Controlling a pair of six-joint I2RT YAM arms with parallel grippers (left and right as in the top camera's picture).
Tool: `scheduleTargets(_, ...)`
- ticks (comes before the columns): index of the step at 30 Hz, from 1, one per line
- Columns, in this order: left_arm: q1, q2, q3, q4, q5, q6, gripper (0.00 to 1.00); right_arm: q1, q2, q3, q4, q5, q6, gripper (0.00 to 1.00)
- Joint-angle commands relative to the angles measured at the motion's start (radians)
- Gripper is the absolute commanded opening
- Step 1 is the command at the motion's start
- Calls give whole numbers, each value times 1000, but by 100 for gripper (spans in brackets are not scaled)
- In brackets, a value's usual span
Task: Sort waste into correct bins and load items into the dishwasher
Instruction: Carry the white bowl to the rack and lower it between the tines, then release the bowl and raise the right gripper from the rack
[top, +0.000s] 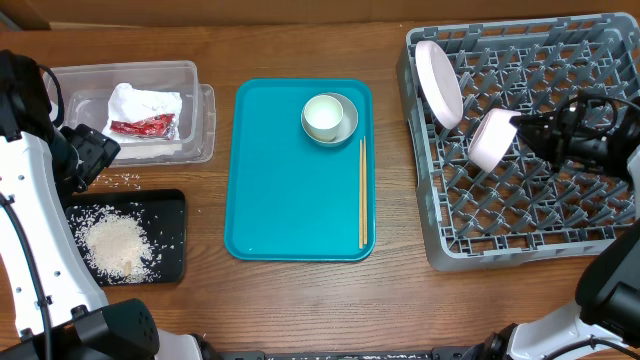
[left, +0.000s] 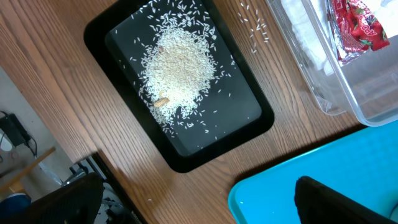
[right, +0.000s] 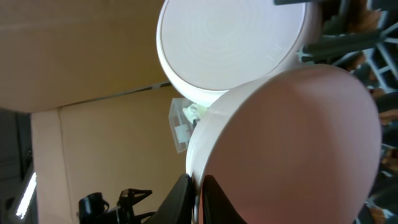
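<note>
My right gripper (top: 517, 126) is shut on the rim of the small white bowl (top: 490, 138), holding it on edge over the grey dishwasher rack (top: 440, 235). In the right wrist view its fingers (right: 180, 199) pinch the bowl's rim (right: 205, 143). The pale plate (right: 230, 40) stands just behind, upright among the pegs (top: 438, 82). A white cup (top: 322, 116) sits inside the grey-green bowl (top: 345, 128) on the teal tray (top: 290, 200), with chopsticks (top: 361, 195) beside them. My left gripper (left: 202, 208) is open and holds nothing, hovering over the back edge of the black tray (left: 261, 118).
The clear tub (top: 195, 110) holds crumpled napkins (top: 145, 102) and a red wrapper (top: 142, 126). Rice (top: 118, 245) is piled in the black tray (top: 175, 235), with loose grains (top: 125, 180) on the wood beside it. Bare wooden table lies along the front edge.
</note>
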Motion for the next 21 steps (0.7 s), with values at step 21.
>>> scheduleTargets(21, 2, 1, 0, 2, -3, 19, 100, -107, -12, 84, 57, 190, 27, 15)
